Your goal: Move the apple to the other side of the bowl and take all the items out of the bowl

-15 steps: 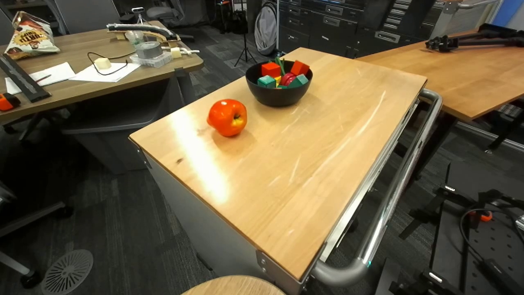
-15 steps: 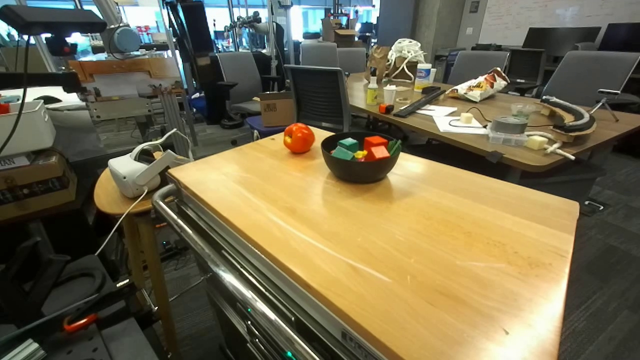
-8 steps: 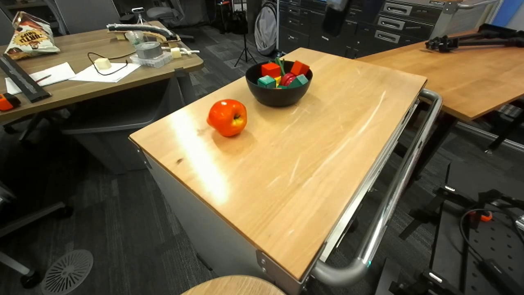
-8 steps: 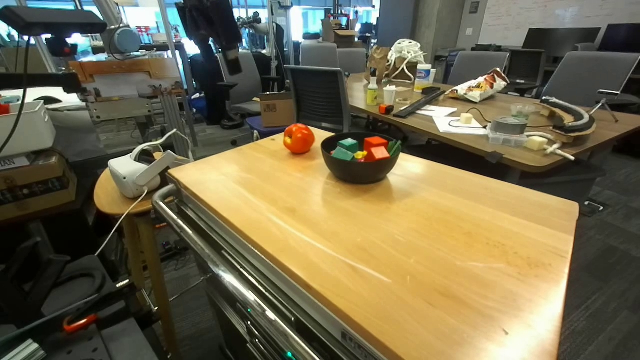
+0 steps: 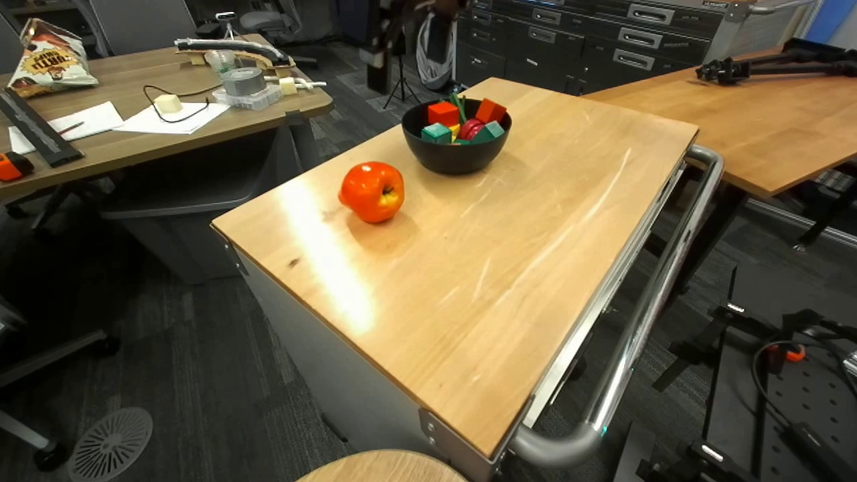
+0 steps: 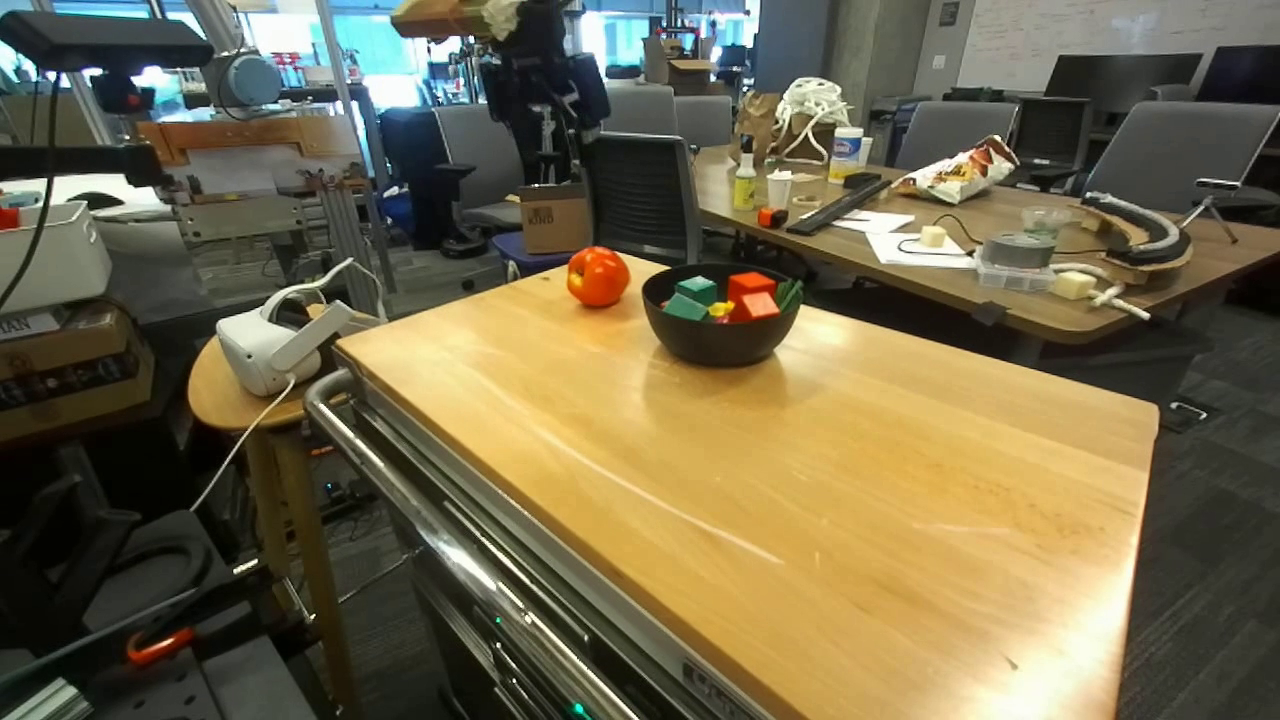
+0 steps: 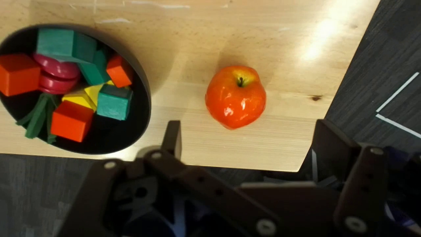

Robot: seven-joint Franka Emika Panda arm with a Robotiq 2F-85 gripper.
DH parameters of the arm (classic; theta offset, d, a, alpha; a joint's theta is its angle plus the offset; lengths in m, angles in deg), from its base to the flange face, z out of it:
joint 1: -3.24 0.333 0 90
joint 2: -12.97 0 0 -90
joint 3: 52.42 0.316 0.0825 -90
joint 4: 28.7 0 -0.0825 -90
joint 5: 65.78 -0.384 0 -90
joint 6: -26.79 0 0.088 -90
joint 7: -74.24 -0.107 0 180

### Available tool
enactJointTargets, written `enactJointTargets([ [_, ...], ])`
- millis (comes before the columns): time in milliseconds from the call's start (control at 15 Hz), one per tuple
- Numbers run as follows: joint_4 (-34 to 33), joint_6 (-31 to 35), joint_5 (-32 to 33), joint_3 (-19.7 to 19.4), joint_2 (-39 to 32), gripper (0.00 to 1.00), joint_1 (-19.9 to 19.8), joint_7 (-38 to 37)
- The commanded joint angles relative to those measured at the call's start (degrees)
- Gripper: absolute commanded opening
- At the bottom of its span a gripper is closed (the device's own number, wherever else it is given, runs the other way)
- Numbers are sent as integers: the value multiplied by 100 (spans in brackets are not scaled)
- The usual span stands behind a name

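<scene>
The shiny red-orange apple (image 5: 373, 193) rests on the wooden cart top, beside the glossy black bowl (image 5: 455, 157); both exterior views show the pair. Inside the bowl, the wrist view has green blocks (image 7: 115, 102), red-orange blocks (image 7: 72, 121), yellow pieces (image 7: 80, 98) and a dark-red fruit (image 7: 61, 75) with green leaves (image 7: 37, 115). My gripper (image 7: 246, 135) is open, its fingers spread wider than the apple (image 7: 235, 98) and nothing held. In an exterior view the gripper (image 5: 408, 57) hangs high past the cart's far edge, apart from apple and bowl.
The cart top (image 6: 860, 480) ends close behind the apple and bowl. A metal handle (image 5: 659, 281) runs along one long side. A stool bearing a white headset (image 6: 270, 345) stands near a corner. Beyond the cart is a desk with a snack bag (image 5: 53, 60) and tape (image 5: 244, 82).
My arm has swung across the far side of the cart, bringing the gripper from near the cabinets to beyond the apple and bowl. Apple, bowl and its contents have stayed put.
</scene>
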Motion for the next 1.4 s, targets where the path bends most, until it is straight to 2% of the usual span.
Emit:
enactJointTargets([
  [0,-1425,-346,-302,-156,-1329,100,131,571],
  [133,-2016,-771,-468,-152,-1678,100,109,961],
  [200,-1190,-248,-308,-230,-1267,100,161,603],
  [400,-1770,-553,-391,-233,-1654,100,156,834],
  [800,-2033,-871,-415,-300,-2193,100,222,841],
  [1067,-2239,-751,-710,-248,-2648,100,154,984],
  [1267,-2306,-588,-693,-284,-2800,100,198,953],
  [1333,-2350,-646,-680,-290,-2843,75,204,943],
])
